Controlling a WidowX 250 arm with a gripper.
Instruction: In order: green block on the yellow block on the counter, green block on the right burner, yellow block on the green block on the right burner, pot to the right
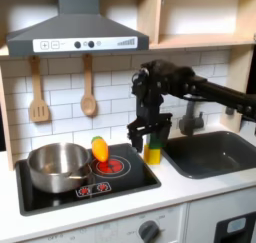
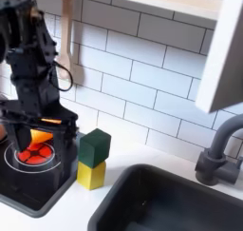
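Green block (image 2: 95, 145) atop yellow block (image 2: 91, 175), counter (image 2: 57, 212).

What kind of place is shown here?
Probably a toy kitchen: a black hob with a steel pot, a dark sink with a faucet, and a range hood.

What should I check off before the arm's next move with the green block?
1. Green block sits on yellow block: ok.
2. Stack rests on the counter, between hob and sink: ok.
3. Gripper clear of the stack: ok in the second exterior view.
4. Jaws open or shut: open.
5. Right burner free: not ok, orange-and-yellow toy looks to overlap it.
6. Pot on the other burner: ok.
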